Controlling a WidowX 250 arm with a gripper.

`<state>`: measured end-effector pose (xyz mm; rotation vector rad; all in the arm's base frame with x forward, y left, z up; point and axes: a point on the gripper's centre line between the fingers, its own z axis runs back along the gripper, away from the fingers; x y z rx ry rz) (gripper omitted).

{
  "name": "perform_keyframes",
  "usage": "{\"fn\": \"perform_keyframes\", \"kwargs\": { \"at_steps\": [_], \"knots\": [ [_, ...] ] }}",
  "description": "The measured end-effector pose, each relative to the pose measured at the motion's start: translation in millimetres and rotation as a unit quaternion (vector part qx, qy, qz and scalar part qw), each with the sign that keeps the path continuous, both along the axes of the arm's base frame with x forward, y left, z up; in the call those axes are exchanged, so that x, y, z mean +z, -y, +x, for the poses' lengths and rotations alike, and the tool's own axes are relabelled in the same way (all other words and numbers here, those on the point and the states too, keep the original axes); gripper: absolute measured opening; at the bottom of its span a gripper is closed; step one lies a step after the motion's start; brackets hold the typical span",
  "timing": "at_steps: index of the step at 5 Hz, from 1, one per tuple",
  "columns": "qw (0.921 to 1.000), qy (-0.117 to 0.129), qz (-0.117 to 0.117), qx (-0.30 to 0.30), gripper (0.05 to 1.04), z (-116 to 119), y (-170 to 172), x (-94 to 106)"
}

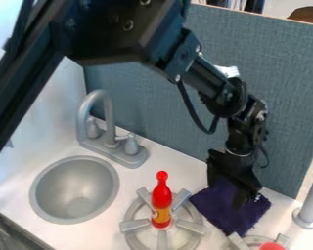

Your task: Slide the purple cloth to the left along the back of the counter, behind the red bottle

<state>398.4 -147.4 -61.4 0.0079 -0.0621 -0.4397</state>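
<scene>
Hanging nearly plumb, the black gripper [226, 194] is at the lower right of the scene, its tip end down at a dark purple cloth [241, 224] on the white counter [179, 163]. Arm [113, 31] enters from the top and upper left. A long dark link slants through the upper left corner; a bulky section crosses the top, then a slimmer forearm [205, 75] runs down to the right. At the wrist [232, 97] the line bends to near vertical and drops to the gripper. A thin black cable [191, 112] loops below the forearm; a white tag [228, 71] sits on its upper side. Gripper overlaps the upper part of the cloth and touches it, or nearly so. It stands open, not clamped on the fabric. Cloth lies slightly rumpled, its lower corner pointing toward the near edge. Just left of it, a red bottle [162, 200] with a yellowish label stands upright on a grey burner [129, 226]. Second burner [238, 241] to the lower right of the cloth, cut off by the bottom edge, a red object [272, 246] at it. Farther left, a round grey sink [74, 190], with a grey faucet [113, 146] behind it. Blue-grey panel [286, 93] rises behind the counter; grey post [312, 197] at far right.
</scene>
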Motion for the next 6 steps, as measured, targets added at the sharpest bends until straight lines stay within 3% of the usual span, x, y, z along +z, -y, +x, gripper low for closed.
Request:
{"fn": "perform_keyframes", "kwargs": {
  "at_steps": [3, 4, 6],
  "knots": [
    [0.9993, -0.012, 0.008, 0.034, 1.001, 9, 3, -27.2],
    [0.9984, -0.015, 0.023, 0.049, 1.001, 11, -1, -31.8],
    [0.9928, -0.008, 0.094, 0.073, 1.001, 23, -15, -32.5]
  ]
}}
